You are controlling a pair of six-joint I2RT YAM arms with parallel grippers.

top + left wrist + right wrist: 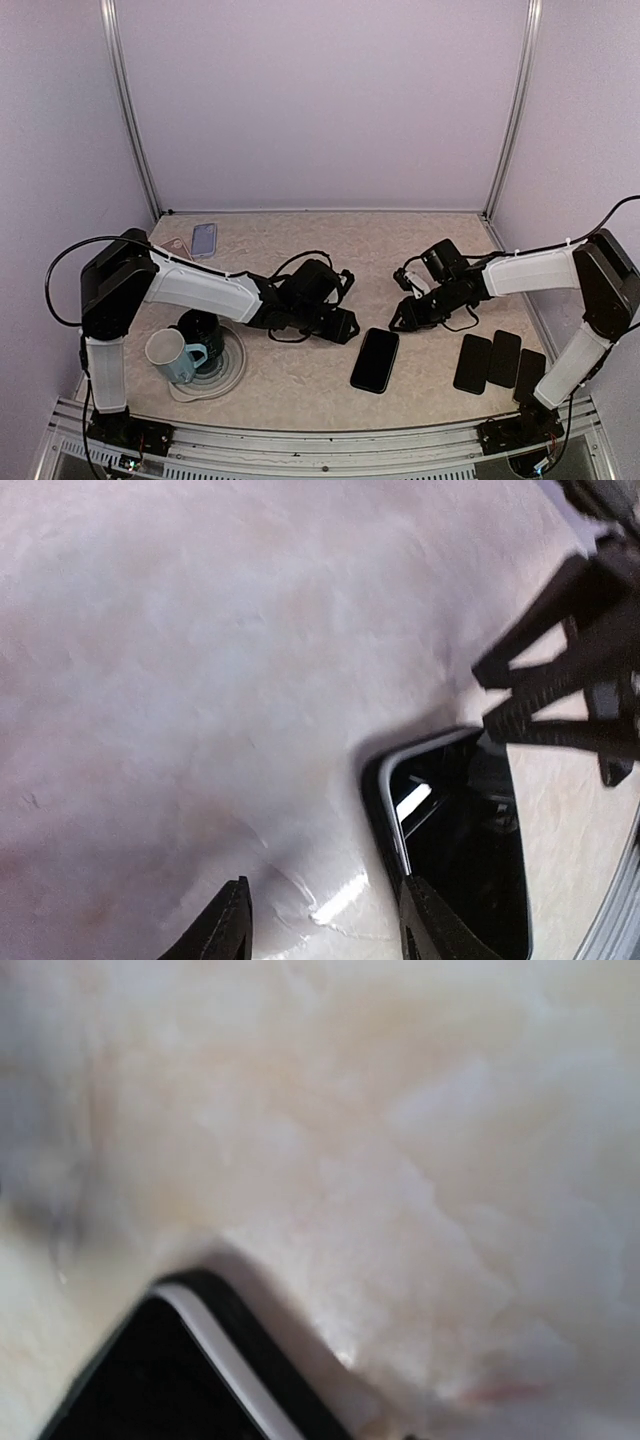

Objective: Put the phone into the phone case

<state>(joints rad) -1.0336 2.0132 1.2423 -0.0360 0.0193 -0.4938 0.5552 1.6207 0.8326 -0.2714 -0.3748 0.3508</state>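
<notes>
A black phone lies flat on the table between the two arms. In the left wrist view it shows a silver edge band with a black rim outside it, perhaps the case. My left gripper is low by the phone's far left corner. It is open, with its right finger at the phone's edge and bare table between the fingers. My right gripper is by the phone's far right corner, its tips apart in the left wrist view. The right wrist view shows only the phone's corner.
Three black phones or cases lie side by side at the front right. A lilac phone and a pinkish one lie at the back left. A pale mug and a dark cup stand on a round plate.
</notes>
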